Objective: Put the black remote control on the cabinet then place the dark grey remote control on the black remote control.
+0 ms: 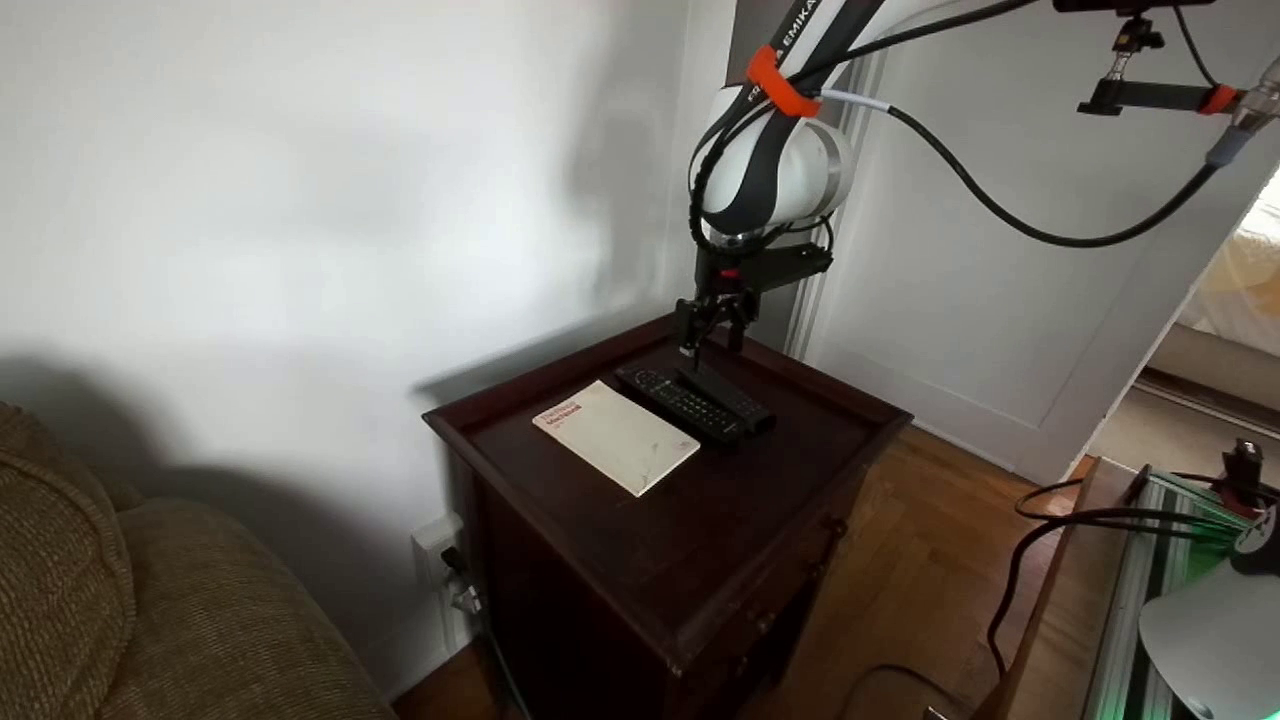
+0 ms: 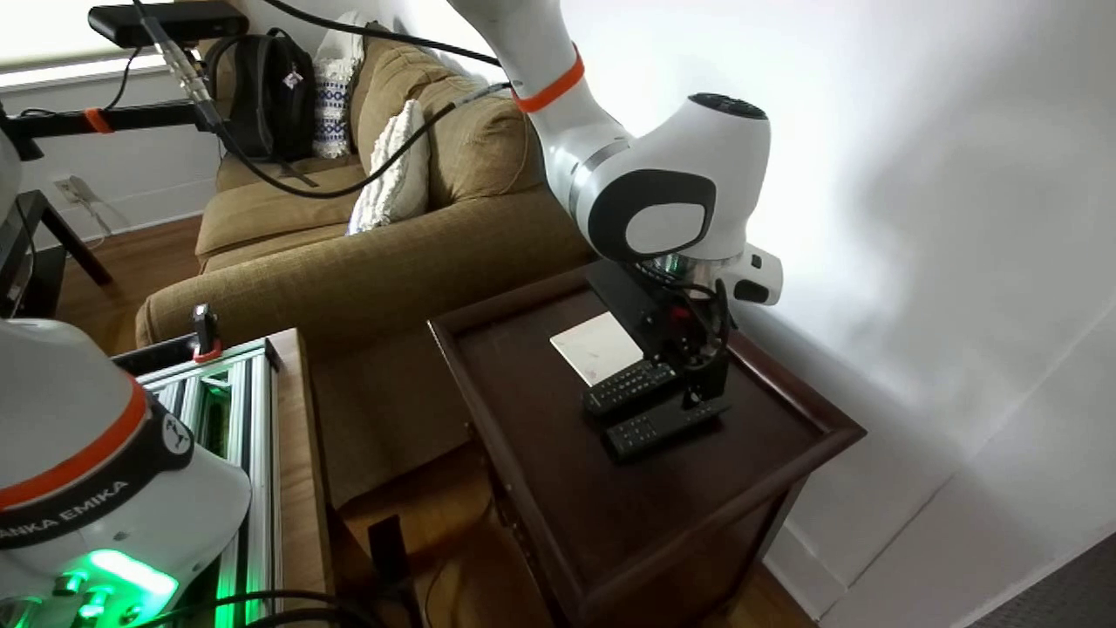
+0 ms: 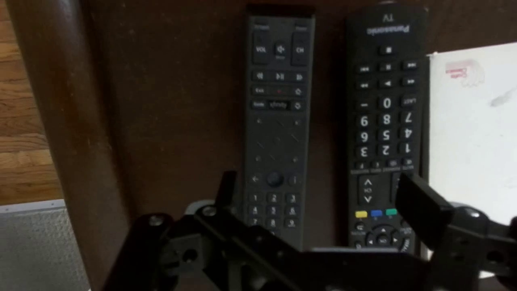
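Plainly, my gripper has hold of nothing: the jaws stand wide apart, one finger just off the outer side of the dark grey remote control, the other finger reaching across the black remote control in the wrist view. I take that spread to be meant for the dark grey one, the piece left to lift — though the farther finger would, I judge, foul the black one unless I shift or narrow first. The dark grey one is slim, with small pale markings, VOL and CH at one end, a round button lower down. The black one, lettered Panasonic, carries bold white digits and yellow, blue and green keys. Beyond it lies a pale booklet — touching or not, I cannot tell. Both remotes lie nearly parallel on the cabinet, apart from each other, so the black one seems already placed as the base. Farther off stands the tan sofa.
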You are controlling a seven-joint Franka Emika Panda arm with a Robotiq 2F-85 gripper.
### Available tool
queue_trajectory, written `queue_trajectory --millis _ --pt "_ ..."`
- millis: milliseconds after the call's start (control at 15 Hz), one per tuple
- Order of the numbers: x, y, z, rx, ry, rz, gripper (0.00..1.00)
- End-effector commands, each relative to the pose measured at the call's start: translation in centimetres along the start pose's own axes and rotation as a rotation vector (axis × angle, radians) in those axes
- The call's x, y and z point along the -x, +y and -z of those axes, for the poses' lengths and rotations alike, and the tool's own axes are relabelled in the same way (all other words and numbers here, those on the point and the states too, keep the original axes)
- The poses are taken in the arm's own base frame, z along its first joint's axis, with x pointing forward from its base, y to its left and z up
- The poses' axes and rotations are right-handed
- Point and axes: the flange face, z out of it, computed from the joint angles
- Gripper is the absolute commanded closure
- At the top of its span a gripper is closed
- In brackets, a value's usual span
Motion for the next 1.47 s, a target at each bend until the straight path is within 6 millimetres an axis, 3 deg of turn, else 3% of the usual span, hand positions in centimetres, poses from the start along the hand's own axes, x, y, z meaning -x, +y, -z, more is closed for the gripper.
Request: queue_trajectory --millis 0,467,1000,1133,1333,1400 --pt "1.2 1.6 -1.6 0.011 -0.049 -0.026 0.0" --pt "0.7 3.0 -4.0 -0.003 -0.035 -0.011 0.0" --pt "-0.5 3.2 -4.9 -0.011 0.021 0.018 0.0" --pt "-0.7 3.0 -5.2 -0.015 0.02 0.024 0.06" --pt "-0.9 2.7 -5.7 -0.019 0.016 0.031 0.08" --pt "-1.0 2.7 -5.9 -0.019 0.014 0.032 0.14"
